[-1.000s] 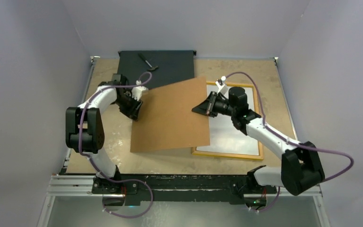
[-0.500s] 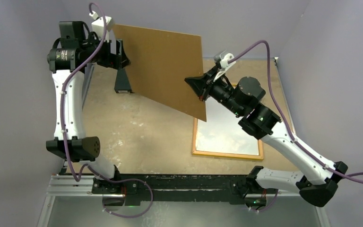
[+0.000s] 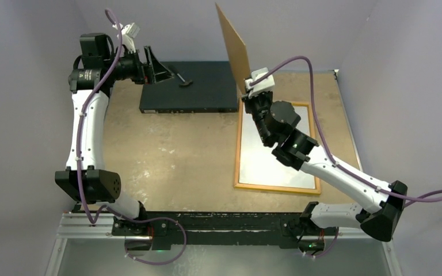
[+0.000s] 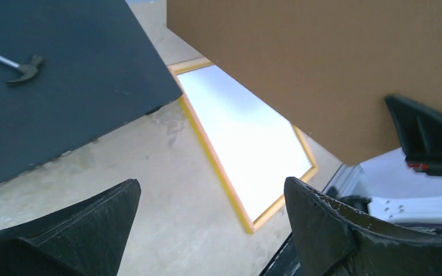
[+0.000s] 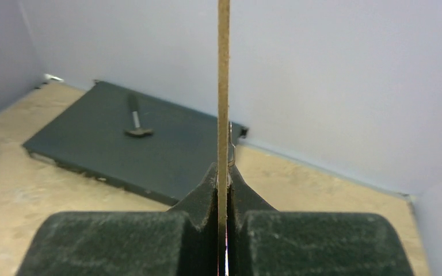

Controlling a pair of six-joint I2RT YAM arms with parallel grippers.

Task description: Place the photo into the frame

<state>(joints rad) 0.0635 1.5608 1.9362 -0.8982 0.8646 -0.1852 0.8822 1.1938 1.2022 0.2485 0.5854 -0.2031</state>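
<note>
Left end effector [image 4: 207, 230] gaped; right end effector [image 5: 223, 175] clamped one edge of the upright brown board [image 3: 234, 43]; slipping, it could strike the yellow-orange frame [image 3: 237, 150].

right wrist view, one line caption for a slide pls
Right gripper clamped on the backing board, seen edge-on, with the black box and hammer behind.

1. The table [image 3: 172, 149] has a tan, mottled top with pale worn patches.
2. A flat black box [image 3: 201, 86] lies at 12 o'clock, along the far edge.
3. The frame [image 3: 276, 188] has a yellow-orange border and a pale inside. It lies flat at 3 o'clock, with its far left corner just beside the black box.
</note>
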